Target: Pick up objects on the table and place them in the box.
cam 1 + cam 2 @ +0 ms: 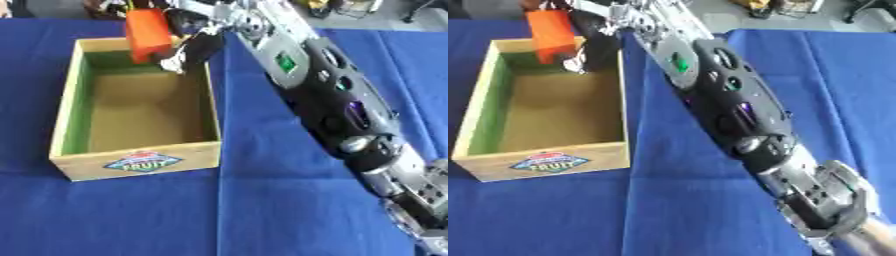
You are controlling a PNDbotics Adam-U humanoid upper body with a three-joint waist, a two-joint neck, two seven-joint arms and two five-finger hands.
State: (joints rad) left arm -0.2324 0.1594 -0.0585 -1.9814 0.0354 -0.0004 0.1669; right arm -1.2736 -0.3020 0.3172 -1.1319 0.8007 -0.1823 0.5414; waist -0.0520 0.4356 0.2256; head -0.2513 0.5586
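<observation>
An orange block (146,33) hangs over the far end of the wooden box (61,120), held in my right hand (194,46). The hand's dark fingers curl against the block's right side. My right arm reaches diagonally from the lower right corner across the table to the box's far right corner. The box is open on top, green on its inner walls, with a "FRUIT" label (141,162) on the near wall, and nothing lies inside it. My left hand shows in neither view.
A blue cloth (219,215) covers the table. Beyond its far edge lie a grey floor and some dark clutter (776,6). The right arm (728,100) spans the space to the right of the box.
</observation>
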